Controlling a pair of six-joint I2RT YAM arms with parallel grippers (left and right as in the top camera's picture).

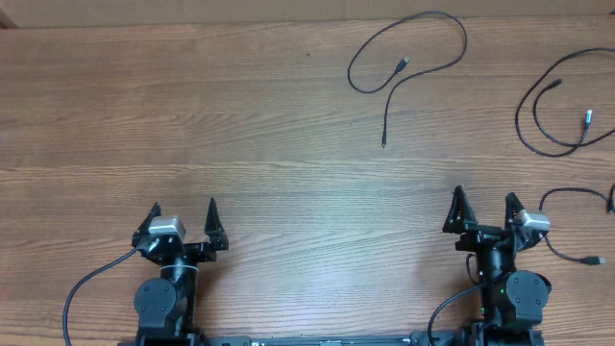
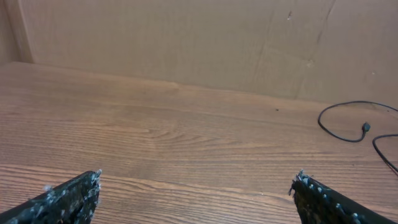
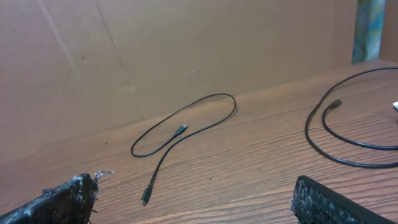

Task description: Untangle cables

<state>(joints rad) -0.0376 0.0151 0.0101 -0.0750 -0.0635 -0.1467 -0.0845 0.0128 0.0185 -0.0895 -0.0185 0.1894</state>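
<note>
Three thin black cables lie apart on the wooden table [image 1: 192, 115]. One forms a loop at the back, right of centre [image 1: 384, 125], with a tail running toward me. A second curls at the right edge [image 1: 520, 120], with a silvery tip. The third [image 1: 567, 190] lies beside the right arm. My left gripper [image 1: 184, 213] is open over bare wood at the near left, far from all the cables. My right gripper [image 1: 485, 204] is open too, with nothing between its fingers. In the right wrist view the looped cable [image 3: 158, 168] lies ahead of the gripper [image 3: 196, 186].
A brown cardboard wall [image 2: 186, 37] stands along the table's far edge. In the left wrist view, a stretch of cable [image 2: 339, 134] shows at far right, beyond the gripper [image 2: 196, 180]. The right-hand cable [image 3: 309, 134] curves in at the right of the right wrist view.
</note>
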